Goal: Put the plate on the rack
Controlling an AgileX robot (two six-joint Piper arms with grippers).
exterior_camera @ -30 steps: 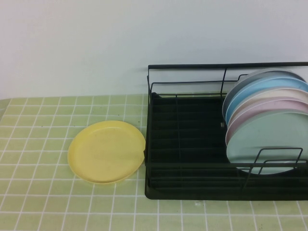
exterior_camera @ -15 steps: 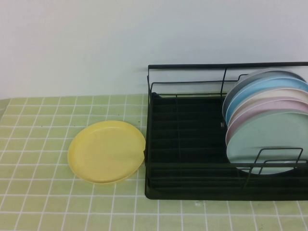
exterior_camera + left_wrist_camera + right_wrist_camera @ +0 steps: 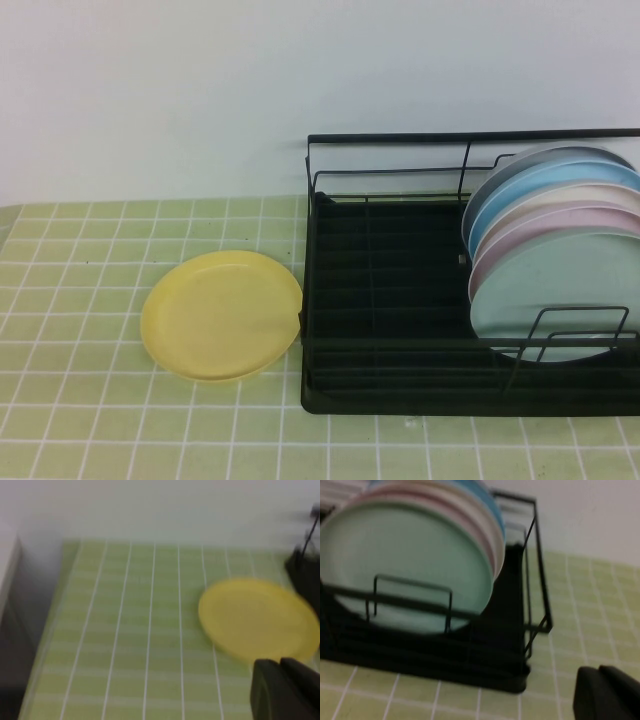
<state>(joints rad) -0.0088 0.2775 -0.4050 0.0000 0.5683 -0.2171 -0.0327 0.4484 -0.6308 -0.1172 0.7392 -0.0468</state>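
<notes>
The pale-yellow plate [image 3: 222, 315] lies flat on the green tiled table, its right rim almost touching the left side of the black wire rack [image 3: 390, 290]. Neither arm shows in the high view. In the left wrist view my left gripper [image 3: 282, 680] is shut and empty, hovering apart from the near edge of the plate [image 3: 257, 617]. In the right wrist view my right gripper [image 3: 605, 687] is shut and empty above the tiles, beside the rack's right end [image 3: 512, 645].
Several plates stand upright in the rack's right half, a mint-green plate [image 3: 550, 290] in front, with pink, cream and blue ones behind. The rack's left half holds nothing. A white wall runs behind the table. The table's left edge [image 3: 47, 645] shows in the left wrist view.
</notes>
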